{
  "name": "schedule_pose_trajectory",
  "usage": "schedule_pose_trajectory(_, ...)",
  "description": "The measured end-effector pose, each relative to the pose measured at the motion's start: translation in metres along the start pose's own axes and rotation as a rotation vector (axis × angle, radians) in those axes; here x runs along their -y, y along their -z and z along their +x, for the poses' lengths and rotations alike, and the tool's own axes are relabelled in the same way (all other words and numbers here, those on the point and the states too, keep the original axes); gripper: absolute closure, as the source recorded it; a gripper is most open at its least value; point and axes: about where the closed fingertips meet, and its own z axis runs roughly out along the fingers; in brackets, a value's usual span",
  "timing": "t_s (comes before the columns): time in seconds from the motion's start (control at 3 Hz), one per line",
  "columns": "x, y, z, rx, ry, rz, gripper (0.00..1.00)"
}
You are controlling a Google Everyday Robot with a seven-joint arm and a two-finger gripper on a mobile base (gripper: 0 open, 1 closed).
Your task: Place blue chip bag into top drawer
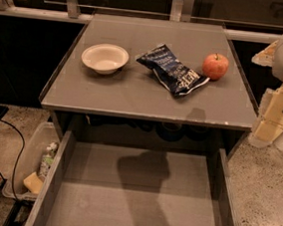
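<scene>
The blue chip bag lies crinkled on the grey table top, right of centre, with white lettering facing up. A red apple sits just to its right, close to the bag's edge. The top drawer is pulled out below the table's front edge, and its flat grey bottom is bare apart from a shadow. My gripper is at the right edge of the view, beside the table's right side and off the table top, well right of the bag and holding nothing.
A pale bowl stands on the left part of the table. A clear plastic bin with small items sits on the floor left of the drawer, next to a black cable. A rail and glass panels run behind the table.
</scene>
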Motion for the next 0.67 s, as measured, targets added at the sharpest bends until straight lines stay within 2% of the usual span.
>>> schedule_pose_trajectory(0.33, 0.0000, 0.0000, 0.0000, 0.000, 0.000, 0.000, 0.00)
schedule_pose_trajectory(0.67, 0.0050, -0.0027, -0.0065, 0.027, -0.001, 0.019, 0.00)
